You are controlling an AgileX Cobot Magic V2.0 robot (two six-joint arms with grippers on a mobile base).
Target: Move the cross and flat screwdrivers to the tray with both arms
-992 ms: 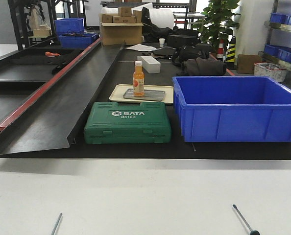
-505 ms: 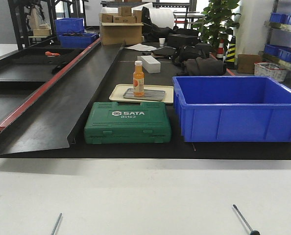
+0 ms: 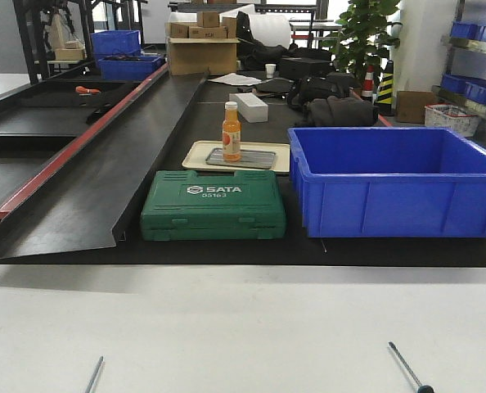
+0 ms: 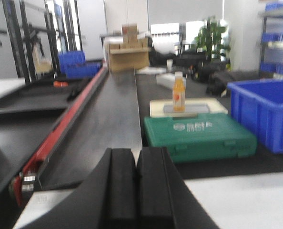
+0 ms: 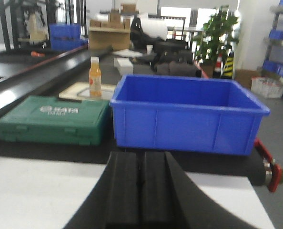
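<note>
Two screwdrivers lie on the white table (image 3: 243, 327), cut off by the bottom edge of the front view. Of the left one only a thin metal shaft (image 3: 94, 374) shows. The right one shows a shaft (image 3: 407, 364) running into a black handle end. Which is cross and which is flat I cannot tell. The tray is on the black bench, behind the green case. My left gripper (image 4: 136, 155) is shut with nothing between its black pads, and it is held above the table's near left. My right gripper (image 5: 141, 157) is likewise shut and empty. Neither gripper appears in the front view.
Beyond the white table a black bench holds a green SATA tool case (image 3: 213, 205), a deep blue bin (image 3: 398, 184), and a beige tray (image 3: 195, 152) carrying an orange bottle (image 3: 231, 131). A long black ramp with a red edge (image 3: 104, 155) runs along the left.
</note>
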